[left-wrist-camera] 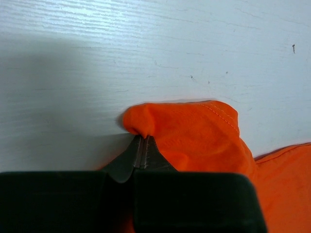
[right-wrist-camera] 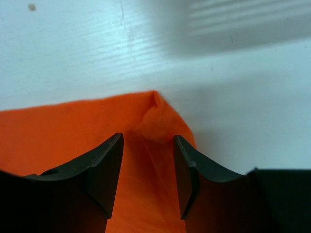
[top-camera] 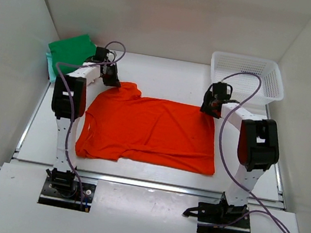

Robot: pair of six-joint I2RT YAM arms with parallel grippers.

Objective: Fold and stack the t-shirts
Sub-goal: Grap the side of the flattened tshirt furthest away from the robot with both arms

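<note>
Only a sliver of the teal shirt (top-camera: 49, 67) shows under the green shirt (top-camera: 71, 48); both my wrist views crop the orange shirt (left-wrist-camera: 204, 141).

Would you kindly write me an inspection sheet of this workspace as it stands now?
Surface: white table, faint specks, no spills seen.
Job's things: orange t-shirt spread flat and unfolded mid-table; green shirt folded in the far left corner.
Clutter: white mesh basket at far right, nothing seen inside.
Grippers: left gripper shut on the orange t-shirt's bunched sleeve edge; right gripper open, jaws either side of its far right corner.
Cables: purple cables loop loosely off each arm.
Surroundings: white walls on three sides.
</note>
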